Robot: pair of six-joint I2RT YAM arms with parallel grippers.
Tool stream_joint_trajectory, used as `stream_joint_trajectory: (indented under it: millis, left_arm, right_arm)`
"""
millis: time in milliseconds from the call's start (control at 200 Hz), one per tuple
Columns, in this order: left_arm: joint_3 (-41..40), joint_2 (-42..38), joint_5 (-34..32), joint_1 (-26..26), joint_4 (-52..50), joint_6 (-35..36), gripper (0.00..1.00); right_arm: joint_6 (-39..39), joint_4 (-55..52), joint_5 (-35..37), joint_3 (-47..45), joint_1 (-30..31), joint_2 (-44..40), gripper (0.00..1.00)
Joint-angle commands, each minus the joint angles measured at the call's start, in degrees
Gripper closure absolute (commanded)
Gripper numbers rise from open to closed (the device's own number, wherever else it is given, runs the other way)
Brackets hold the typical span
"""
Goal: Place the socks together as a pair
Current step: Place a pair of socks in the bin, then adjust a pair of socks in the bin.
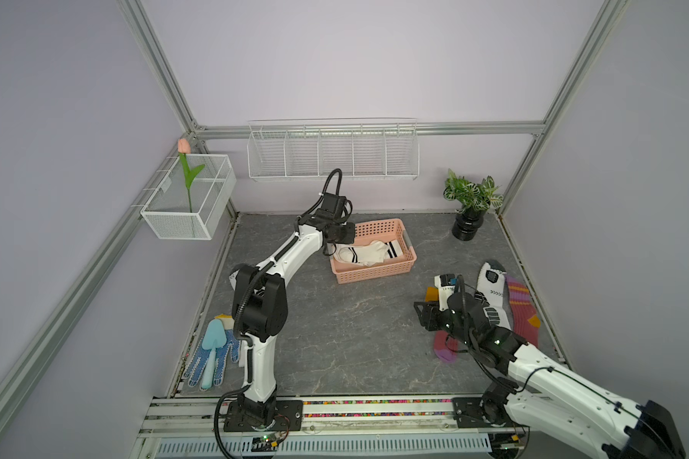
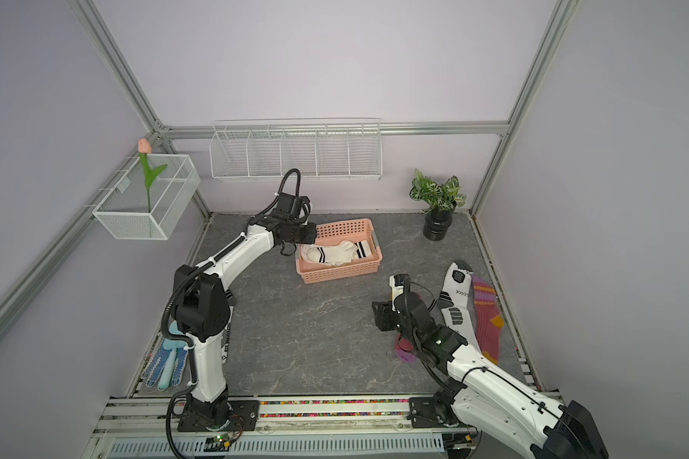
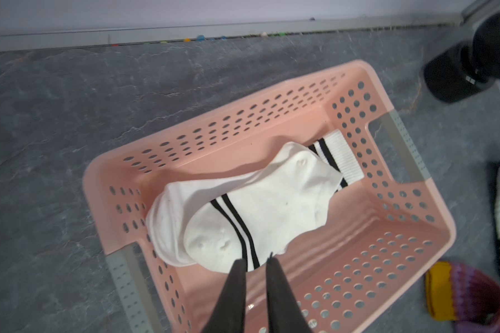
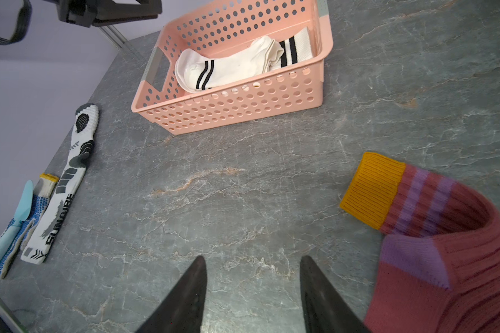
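L gripper, nearly closed & empty, hangs over the pink basket w/ two white striped socks inside, while R gripper, spread & empty, sits beside a maroon sock that looks soft, light & floppy, so best pinch its yellow cuff.

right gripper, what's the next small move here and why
Probably shift the right gripper sideways over the folded maroon sock and lower onto it. Its jaws stand open and empty above the bare table, with that sock just beside them. The other maroon sock lies flat and apart from it, so the pair is not yet together.
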Motion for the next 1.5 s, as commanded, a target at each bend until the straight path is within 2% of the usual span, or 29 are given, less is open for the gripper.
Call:
stream_joint_trajectory:
  millis: [0,165,420,660,845,965,1060,1130,1290,1400,1494]
  left_arm:
    - [2.61,5.0,0.63,-0.65,-3.1,-0.08,0.87]
    - [3.27,8.52,-1.07,-0.65,-2.68,0.12,0.93]
    - [1.92,10.47,-4.3,-0.22,-2.51,0.3,0.93]
    - [-0.2,10.29,-3.31,0.19,-1.24,0.63,0.92]
    - [-1.25,10.73,-4.22,0.22,-0.39,0.9,0.91]
    - [-0.85,11.16,-4.29,0.17,-1.43,1.07,0.91]
    - [-1.43,8.53,-3.26,0.22,-1.18,0.37,0.9]
    - [-2.3,5.15,-1.36,0.19,0.19,-0.48,0.86]
    - [-3.86,-2.5,1.64,0.23,2.5,-2.95,0.7]
    - [-8.97,-8.93,4.04,0.1,6.12,-5.43,0.63]
    - [-16.63,-15.57,5.35,0.06,11.05,-8.07,0.58]
  right_arm:
    - [-0.55,-1.89,1.83,1.37,-0.24,0.29,0.46]
    - [-0.37,-2.29,2.34,1.06,-0.3,-0.02,0.46]
    - [-0.55,-2.82,2.42,1.16,-0.3,-0.1,0.46]
    - [-0.45,-2.82,2.16,1.35,-0.28,0.38,0.46]
    - [-0.13,-4.49,3.4,2.78,-0.29,3.17,0.45]
    - [1.09,-8.41,6.75,4.93,-0.26,6.76,0.45]
    - [0.87,-9.16,8.37,5.84,-0.8,9.9,0.43]
    - [0.62,-9.32,7.75,7.15,-2.06,12.99,0.38]
    - [-0.53,-8.77,6.48,10.74,-5.1,20.08,0.39]
    - [-0.64,-6.98,6.21,12.12,-7.0,24.21,0.39]
    - [-0.47,-4.54,5.26,12.72,-8.62,27.85,0.41]
